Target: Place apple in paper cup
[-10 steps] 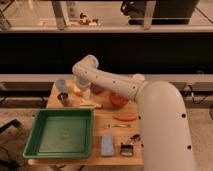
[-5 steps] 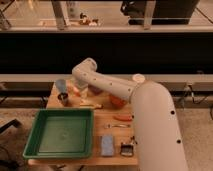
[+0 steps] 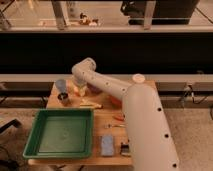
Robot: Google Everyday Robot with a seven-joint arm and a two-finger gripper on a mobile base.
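Apple (image 3: 76, 91): a small yellow-orange fruit at the back left of the wooden table (image 3: 105, 128), right at the tip of the gripper (image 3: 81, 88). Whether the two touch cannot be told. Gripper: at the end of the white arm (image 3: 107, 86), which bends down from its elbow over the table's rear left part; whether it is open, closed or gripping cannot be told. Blue-grey cup (image 3: 60, 85): upright, just left of the apple. Small metal cup (image 3: 64, 98): directly in front of the blue-grey cup. Pale elongated item (image 3: 90, 104): lying in front of the apple, kind unclear. Green tray (image 3: 62, 135): fills the table's front left. Carrot (image 3: 118, 118): right of the tray, beside the arm. Blue sponge (image 3: 107, 145): near the front edge, just right of the tray, with a small dark object (image 3: 125, 148) beside it.
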